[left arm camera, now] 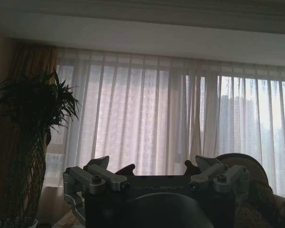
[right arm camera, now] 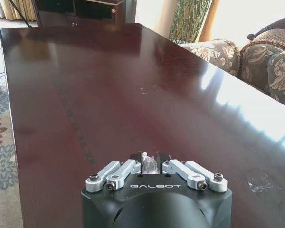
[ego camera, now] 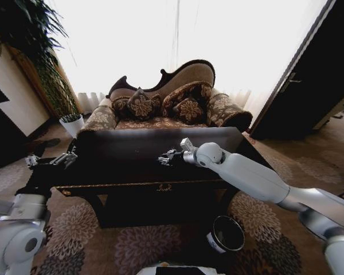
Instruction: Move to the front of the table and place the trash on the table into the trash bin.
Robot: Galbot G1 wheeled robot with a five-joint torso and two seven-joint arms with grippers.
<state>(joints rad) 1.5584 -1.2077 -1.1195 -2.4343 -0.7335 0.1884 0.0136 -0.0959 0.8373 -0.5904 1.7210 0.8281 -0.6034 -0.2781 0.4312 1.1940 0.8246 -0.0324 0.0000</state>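
Right gripper (ego camera: 167,157) over worktop (ego camera: 132,166) centre, jaws pinching whitish scrap (right arm camera: 148,166). Bin (ego camera: 226,234) on floor at its 5 o'clock, right arm nearer. Left gripper (ego camera: 62,159) at worktop's 9 o'clock edge, jaws spread, empty.

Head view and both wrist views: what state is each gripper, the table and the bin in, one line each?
right gripper: over the table top, jaws shut on a small pale crumpled piece.
left gripper: at the table's left end, jaws open, nothing between them.
trash bin: upright on the carpet in front of the table, top open.
table: standing, top glossy.
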